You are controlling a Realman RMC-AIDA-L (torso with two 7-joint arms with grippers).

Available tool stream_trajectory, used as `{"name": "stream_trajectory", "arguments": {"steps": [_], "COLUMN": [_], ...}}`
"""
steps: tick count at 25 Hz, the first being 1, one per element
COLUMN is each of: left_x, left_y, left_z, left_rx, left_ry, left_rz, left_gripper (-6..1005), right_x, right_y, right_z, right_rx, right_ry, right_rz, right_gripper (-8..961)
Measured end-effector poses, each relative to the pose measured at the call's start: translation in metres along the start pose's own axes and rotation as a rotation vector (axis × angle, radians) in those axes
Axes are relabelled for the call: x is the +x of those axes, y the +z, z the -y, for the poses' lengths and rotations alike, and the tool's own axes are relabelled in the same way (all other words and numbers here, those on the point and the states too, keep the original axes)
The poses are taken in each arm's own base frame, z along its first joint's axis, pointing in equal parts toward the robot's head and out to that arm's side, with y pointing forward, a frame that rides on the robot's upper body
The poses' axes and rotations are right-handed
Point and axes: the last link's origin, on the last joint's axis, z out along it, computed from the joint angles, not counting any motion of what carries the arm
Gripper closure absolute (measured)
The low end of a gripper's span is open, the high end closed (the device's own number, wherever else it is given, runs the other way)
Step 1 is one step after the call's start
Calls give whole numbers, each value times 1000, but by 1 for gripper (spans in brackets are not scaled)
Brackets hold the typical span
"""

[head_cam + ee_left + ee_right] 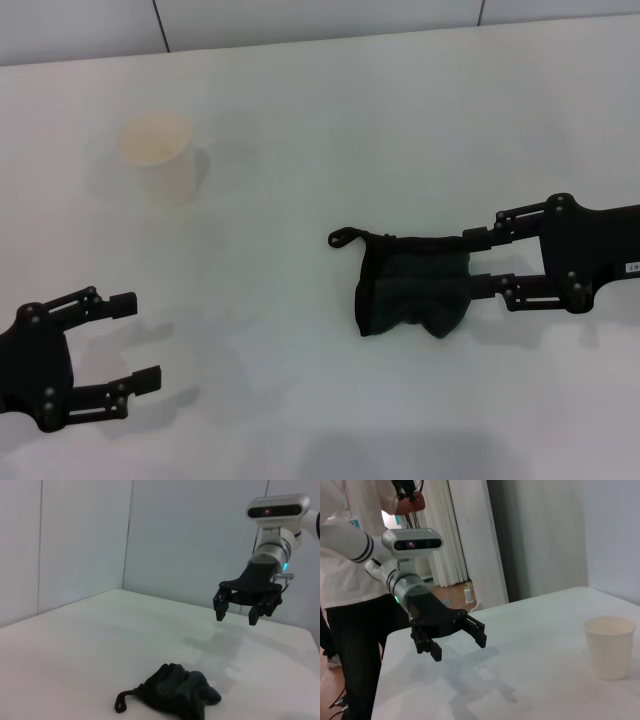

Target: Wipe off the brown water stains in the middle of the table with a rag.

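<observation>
Since the rag (412, 292) is soft and bunched, the right tool (478, 262), spread at its 3 o'clock edge, should pinch the thick fold.

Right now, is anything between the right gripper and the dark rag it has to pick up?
Nothing visible. The right gripper hovers with open fingers at the edge of the crumpled blackish-green cloth rag. The white paper cup stands far off on the robot's left, and the left gripper is apart too.
</observation>
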Motion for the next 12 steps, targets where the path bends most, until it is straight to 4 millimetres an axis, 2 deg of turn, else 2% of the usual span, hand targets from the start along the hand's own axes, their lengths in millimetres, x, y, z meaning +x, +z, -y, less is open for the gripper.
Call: {"name": "stream_trajectory", "arguments": {"steps": [12], "left_x": [-4], "left_y": [-4], "left_z": [-5], "left_rx": [-11], "left_ry": [-12], "left_rz": [10], "left_gripper": [141], "right_x": [3], "right_y": [1], "right_z": [-1], "right_rx": [-8], "right_ry": [0], "right_rz": [11], "right_gripper": [454]}}
